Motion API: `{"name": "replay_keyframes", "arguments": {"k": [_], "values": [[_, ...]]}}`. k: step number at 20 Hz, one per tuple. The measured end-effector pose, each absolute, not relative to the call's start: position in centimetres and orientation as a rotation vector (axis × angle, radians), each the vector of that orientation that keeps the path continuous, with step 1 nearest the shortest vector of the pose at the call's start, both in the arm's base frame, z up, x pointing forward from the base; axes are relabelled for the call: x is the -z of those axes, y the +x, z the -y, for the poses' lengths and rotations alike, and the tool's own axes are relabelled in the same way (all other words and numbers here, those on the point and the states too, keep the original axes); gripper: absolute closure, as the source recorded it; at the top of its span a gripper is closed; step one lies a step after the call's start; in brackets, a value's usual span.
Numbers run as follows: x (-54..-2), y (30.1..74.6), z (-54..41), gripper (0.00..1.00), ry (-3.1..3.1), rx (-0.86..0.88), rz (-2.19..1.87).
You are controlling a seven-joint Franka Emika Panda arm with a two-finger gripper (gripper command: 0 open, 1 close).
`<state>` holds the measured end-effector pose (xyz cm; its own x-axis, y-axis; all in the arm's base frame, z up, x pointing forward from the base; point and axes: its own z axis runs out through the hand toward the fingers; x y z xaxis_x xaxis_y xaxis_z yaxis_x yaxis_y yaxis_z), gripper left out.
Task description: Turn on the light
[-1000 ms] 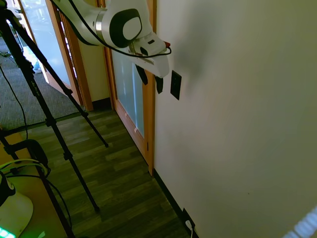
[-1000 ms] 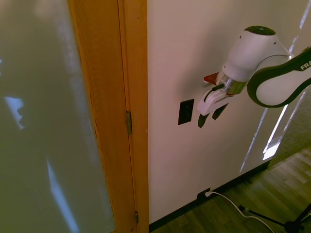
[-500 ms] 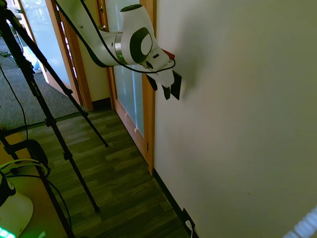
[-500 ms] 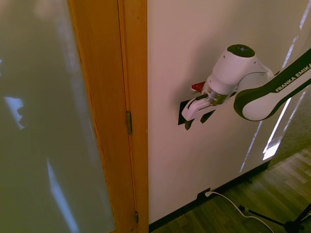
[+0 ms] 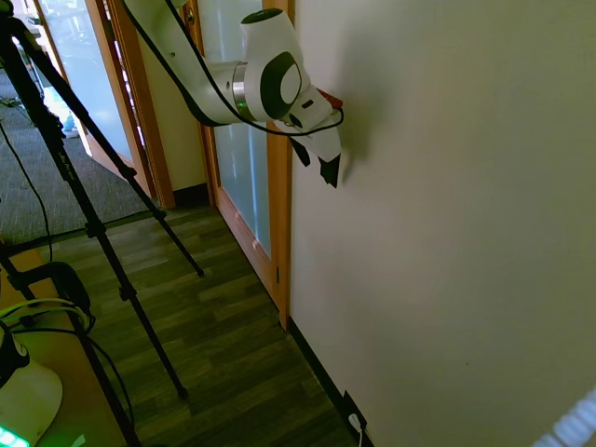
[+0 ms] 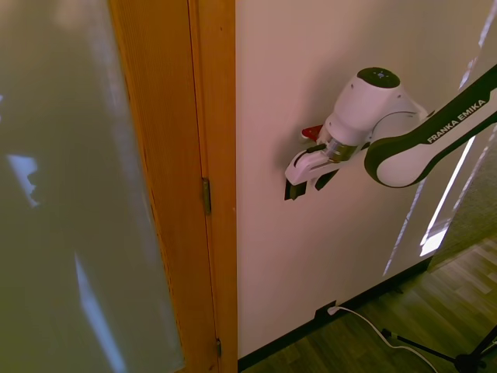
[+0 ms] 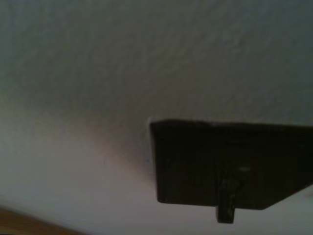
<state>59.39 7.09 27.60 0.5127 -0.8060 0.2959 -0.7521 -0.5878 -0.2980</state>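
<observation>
Center frame, your gripper (image 6: 299, 180), fingers wide apart, covers the switch (image 7: 230, 164); off-angle push could skid past.

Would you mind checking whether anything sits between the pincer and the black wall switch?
Nothing visible does. The pincer is right at the switch on the bare wall, its fingers covering most of the plate; contact cannot be confirmed.

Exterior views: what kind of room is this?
Probably a hallway or entry of a home: a wood-framed door with frosted glass, dark wood-plank floor, and a plain wall bearing the black switch plate the gripper is at.
</observation>
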Motion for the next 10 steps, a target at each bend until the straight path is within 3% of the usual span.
{"name": "replay_keyframes", "arguments": {"k": [10], "values": [[-27.4,60.7,-7.1,1.00,-2.612,0.621,-1.362]]}}
